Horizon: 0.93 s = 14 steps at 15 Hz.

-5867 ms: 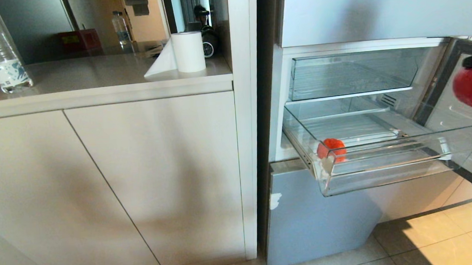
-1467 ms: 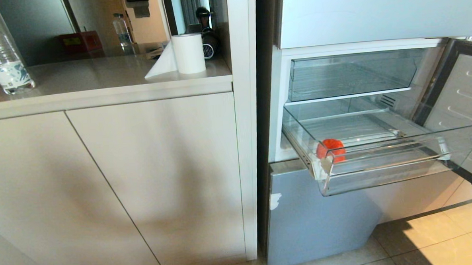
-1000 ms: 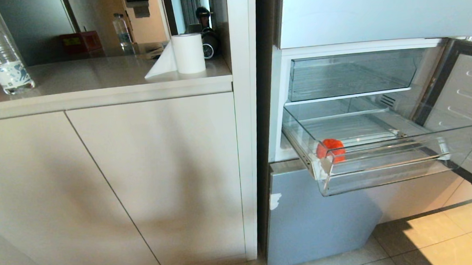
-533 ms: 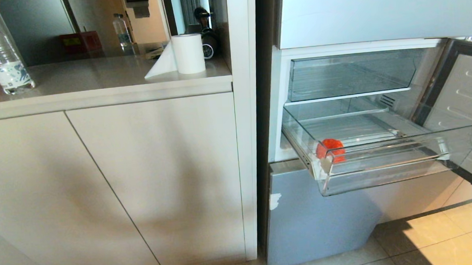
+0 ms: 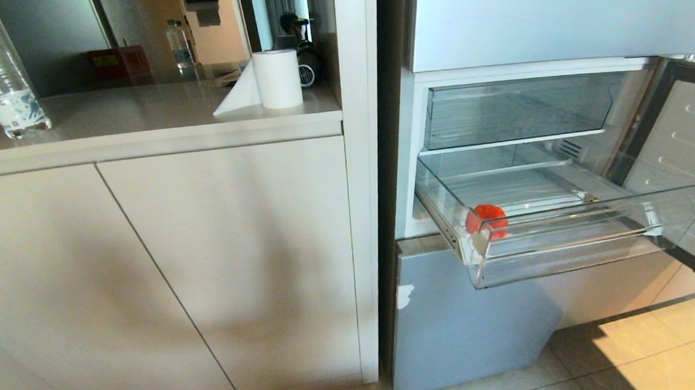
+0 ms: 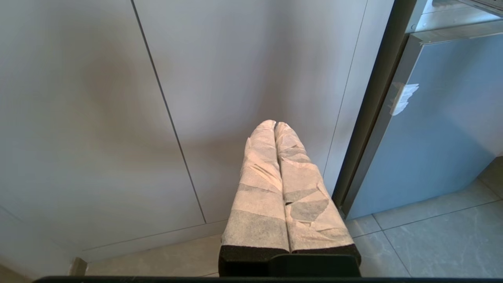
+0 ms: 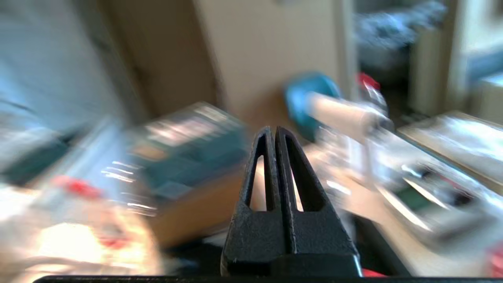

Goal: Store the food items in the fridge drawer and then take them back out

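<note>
The orange-red ball [image 5: 487,219] lies in the left front corner of the pulled-out clear fridge drawer [image 5: 567,250]. The right tool [image 7: 274,133] is pressed together, empty, away from the fridge. The left tool [image 6: 274,126], tape-wrapped, is closed near the cabinet doors [image 6: 118,118].

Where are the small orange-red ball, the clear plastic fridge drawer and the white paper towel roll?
small orange-red ball [image 5: 487,218]: head view, on its upper visible face.
clear plastic fridge drawer [image 5: 567,254]: head view, on its front wall.
white paper towel roll [image 5: 277,78]: head view, on its side.
</note>
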### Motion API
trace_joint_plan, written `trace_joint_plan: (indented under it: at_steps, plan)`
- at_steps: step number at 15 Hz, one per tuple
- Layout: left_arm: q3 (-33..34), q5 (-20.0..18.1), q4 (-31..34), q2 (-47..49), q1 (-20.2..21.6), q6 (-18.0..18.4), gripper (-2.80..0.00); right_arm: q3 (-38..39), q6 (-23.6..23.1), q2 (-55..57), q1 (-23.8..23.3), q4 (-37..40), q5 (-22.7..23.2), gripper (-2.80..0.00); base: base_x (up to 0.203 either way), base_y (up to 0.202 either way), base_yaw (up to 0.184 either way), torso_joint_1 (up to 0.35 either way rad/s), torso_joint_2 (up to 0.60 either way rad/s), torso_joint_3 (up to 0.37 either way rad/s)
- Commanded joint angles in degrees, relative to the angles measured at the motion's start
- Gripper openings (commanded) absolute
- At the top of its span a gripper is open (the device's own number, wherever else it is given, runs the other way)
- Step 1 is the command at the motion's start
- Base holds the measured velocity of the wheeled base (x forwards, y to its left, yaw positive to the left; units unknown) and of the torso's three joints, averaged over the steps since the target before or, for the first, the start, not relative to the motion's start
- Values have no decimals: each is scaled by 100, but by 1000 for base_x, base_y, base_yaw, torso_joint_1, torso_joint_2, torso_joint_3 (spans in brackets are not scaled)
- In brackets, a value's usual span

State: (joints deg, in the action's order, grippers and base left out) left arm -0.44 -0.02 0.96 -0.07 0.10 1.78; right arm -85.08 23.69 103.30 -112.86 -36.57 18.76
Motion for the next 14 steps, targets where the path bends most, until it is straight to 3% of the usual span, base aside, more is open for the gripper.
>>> trace_joint_plan:
  at_steps: [1, 2, 4, 6, 8, 11, 13, 14]
  plan:
    - [0, 2, 0, -1, -1, -2, -280, 360, 253, -1384, 419, -19, 4, -280, 0, 0, 0, 0, 0, 0]
    - [0, 0, 0, -1, -1, 1, -280, 563, 433, -1816, 816, -19, 6, -280, 0, 0, 0, 0, 0, 0]
    - [0, -6, 0, -1, -1, -2, -280, 1077, 647, -2601, 2224, -9, 12, -280, 0, 0, 0, 0, 0, 0]
    - [0, -4, 0, -1, -1, -2, -280, 1647, 545, -3330, 3917, 80, -13, -280, 0, 0, 0, 0, 0, 0]
    - [0, 2, 0, -1, -1, -2, -280, 2352, 64, -4287, 5845, 618, -157, -280, 0, 0, 0, 0, 0, 0]
    - [0, 2, 0, -1, -1, -2, -280, 3348, -758, -6187, 8771, 2529, -753, -280, 0, 0, 0, 0, 0, 0]
    - [0, 2, 0, -1, -1, -2, -280, 4156, -1222, -7441, 9966, 4028, -1152, -280, 0, 0, 0, 0, 0, 0]
    - [0, 2, 0, -1, -1, -2, -280, 4761, -1427, -7902, 10289, 4461, -1302, -280, 0, 0, 0, 0, 0, 0]
